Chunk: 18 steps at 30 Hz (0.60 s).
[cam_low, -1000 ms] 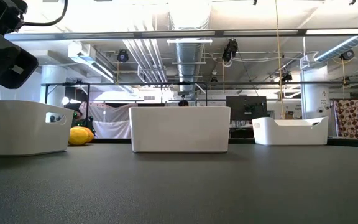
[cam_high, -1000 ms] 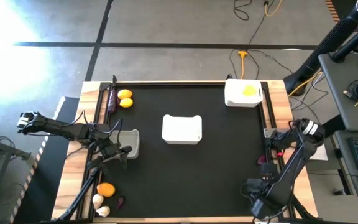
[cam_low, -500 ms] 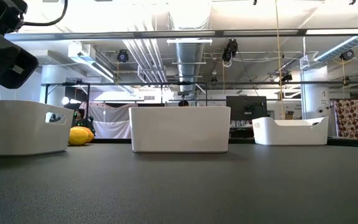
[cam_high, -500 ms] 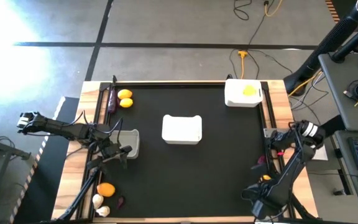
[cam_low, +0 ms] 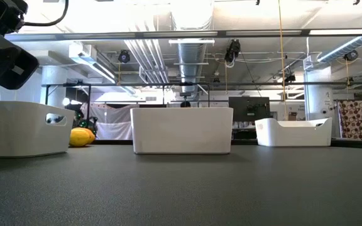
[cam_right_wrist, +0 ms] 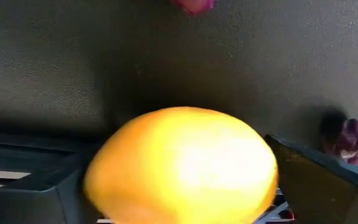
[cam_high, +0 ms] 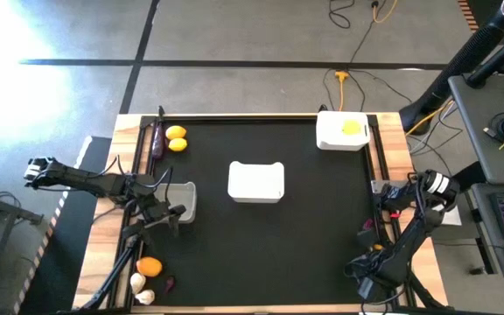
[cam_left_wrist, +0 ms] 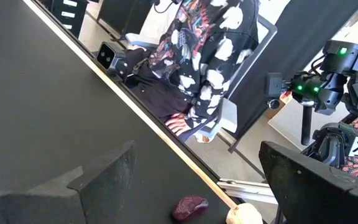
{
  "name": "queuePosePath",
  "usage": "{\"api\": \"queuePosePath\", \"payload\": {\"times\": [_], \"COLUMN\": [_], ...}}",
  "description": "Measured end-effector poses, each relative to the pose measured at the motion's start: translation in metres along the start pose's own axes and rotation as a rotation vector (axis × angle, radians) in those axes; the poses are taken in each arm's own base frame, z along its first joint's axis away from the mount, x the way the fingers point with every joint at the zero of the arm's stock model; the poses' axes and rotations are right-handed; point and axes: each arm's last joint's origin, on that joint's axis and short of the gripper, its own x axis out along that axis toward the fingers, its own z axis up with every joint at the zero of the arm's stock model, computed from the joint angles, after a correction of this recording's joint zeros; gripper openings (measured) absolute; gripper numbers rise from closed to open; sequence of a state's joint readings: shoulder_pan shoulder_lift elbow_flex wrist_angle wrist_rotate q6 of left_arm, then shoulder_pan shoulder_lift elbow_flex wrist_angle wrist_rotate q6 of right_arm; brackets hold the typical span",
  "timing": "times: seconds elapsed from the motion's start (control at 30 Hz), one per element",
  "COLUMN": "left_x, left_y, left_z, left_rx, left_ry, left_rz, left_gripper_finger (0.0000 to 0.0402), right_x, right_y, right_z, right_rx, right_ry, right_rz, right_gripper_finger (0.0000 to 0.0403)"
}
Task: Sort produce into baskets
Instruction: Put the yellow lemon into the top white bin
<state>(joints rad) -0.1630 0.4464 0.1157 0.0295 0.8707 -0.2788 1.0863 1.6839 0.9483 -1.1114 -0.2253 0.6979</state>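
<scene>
My right gripper is at the table's near right, shut on a yellow-orange citrus fruit, which also shows in the high view. My left gripper hangs open and empty beside the left white basket. The middle basket stands at the table's centre. The far right basket holds a yellow lemon. An eggplant and two lemons lie at the far left. An orange, garlic bulbs and a purple piece lie at the near left. My right gripper has the citrus fruit between its two fingers, one on each of its opposite sides. The fingers come slanting from above. Whether the fruit is clear of the table, I cannot tell.
A purple piece and a pink piece lie on the black mat close to my right gripper. A person in a patterned shirt sits beyond the table's edge. Open mat lies between the middle basket and the near edge.
My right arm has shifted a little toward the table's right edge, and the citrus fruit at its gripper, hidden under the arm a second ago, now shows in the high view.
</scene>
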Motion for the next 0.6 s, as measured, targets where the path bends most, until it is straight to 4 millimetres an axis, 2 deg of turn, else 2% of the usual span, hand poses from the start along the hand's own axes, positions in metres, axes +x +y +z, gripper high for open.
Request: {"api": "queuePosePath", "payload": {"times": [0.2, 0.3, 0.37, 0.5, 0.6], "left_x": [0.0, 0.0, 0.0, 0.0, 0.0], "left_y": [0.0, 0.0, 0.0, 0.0, 0.0], "left_z": [0.0, 0.0, 0.0, 0.0, 0.0], "left_rx": [0.0, 0.0, 0.0, 0.0, 0.0], "left_ry": [0.0, 0.0, 0.0, 0.0, 0.0], "left_rz": [0.0, 0.0, 0.0, 0.0, 0.0], "left_gripper_finger": [0.0327, 0.0327, 0.0327, 0.0327, 0.0327], "right_x": [-0.006, -0.018, -0.033, -0.074, -0.101], "right_y": [-0.005, -0.012, -0.021, -0.054, -0.093], "right_z": [0.004, 0.005, 0.006, 0.005, 0.005], "right_rx": [0.028, 0.051, 0.053, 0.043, 0.109], "right_ry": [0.008, 0.04, 0.048, -0.004, -0.144], "right_rz": [0.001, -0.024, -0.061, -0.262, -0.371], "right_gripper_finger": [0.0314, 0.0314, 0.0314, 0.0314, 0.0314]}}
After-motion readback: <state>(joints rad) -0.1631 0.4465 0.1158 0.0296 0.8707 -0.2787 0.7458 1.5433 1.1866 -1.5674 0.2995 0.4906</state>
